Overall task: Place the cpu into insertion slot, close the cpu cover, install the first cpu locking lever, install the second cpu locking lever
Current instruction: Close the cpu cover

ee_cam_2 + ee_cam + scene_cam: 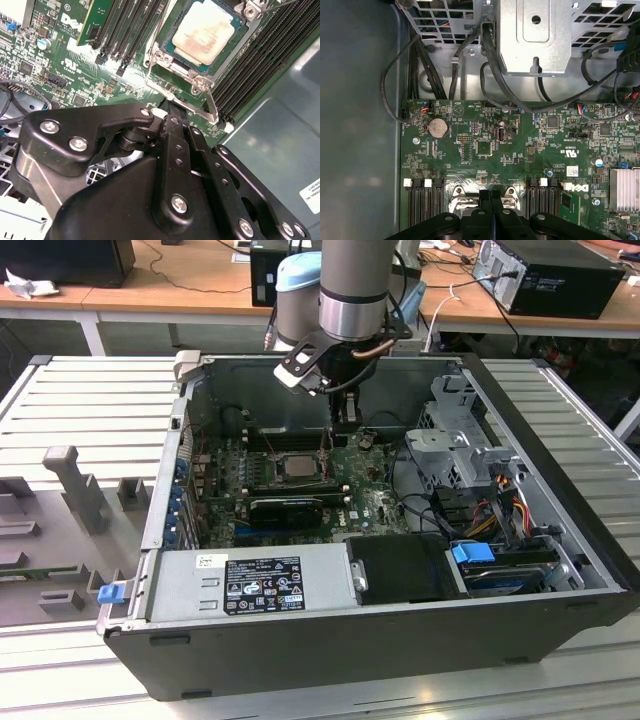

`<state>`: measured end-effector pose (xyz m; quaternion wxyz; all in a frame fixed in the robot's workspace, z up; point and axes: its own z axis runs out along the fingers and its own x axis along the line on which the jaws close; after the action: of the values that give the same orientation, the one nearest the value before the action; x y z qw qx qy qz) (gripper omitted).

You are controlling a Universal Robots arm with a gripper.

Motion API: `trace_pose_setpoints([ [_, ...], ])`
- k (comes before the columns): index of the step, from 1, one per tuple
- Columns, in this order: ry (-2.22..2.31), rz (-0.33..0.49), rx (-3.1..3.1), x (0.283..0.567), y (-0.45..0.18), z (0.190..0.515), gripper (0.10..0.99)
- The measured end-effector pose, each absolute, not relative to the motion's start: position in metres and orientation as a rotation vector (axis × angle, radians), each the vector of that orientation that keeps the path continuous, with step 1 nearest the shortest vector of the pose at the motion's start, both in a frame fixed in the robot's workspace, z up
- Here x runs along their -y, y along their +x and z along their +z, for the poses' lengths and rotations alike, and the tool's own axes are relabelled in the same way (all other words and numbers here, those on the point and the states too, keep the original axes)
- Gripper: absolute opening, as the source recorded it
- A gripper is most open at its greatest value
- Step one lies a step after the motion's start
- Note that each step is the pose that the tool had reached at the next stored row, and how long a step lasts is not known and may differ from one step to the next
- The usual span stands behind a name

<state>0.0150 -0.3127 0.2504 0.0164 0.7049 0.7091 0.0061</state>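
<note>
In the exterior view, my gripper (pixel 343 426) hangs inside the open computer case (pixel 420 640), just beside the insertion slot (pixel 297 480). The cpu (pixel 297 466) already lies flat in that slot.

In the second wrist view, the cpu (pixel 204 31) sits squarely in the slot, but the cpu cover (pixel 167 62) still stands open, so I judge only the placing done. A thin locking lever (pixel 212 102) slants up off the slot's edge (not latched, I think). My fingers (pixel 174 131) are pressed together with nothing visible between them, their tips at that edge.

In the first wrist view, my gripper (pixel 490 197) meets in a thin seam over the slot's metal frame (pixel 461 201), with the green motherboard (pixel 480 165) beyond.
</note>
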Motion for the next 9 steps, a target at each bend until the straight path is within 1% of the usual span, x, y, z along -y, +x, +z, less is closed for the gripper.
trace_pose_setpoints([
  [9, 2.192, 0.019, -2.205, 0.3127, 0.0087, 0.2505, 0.106],
])
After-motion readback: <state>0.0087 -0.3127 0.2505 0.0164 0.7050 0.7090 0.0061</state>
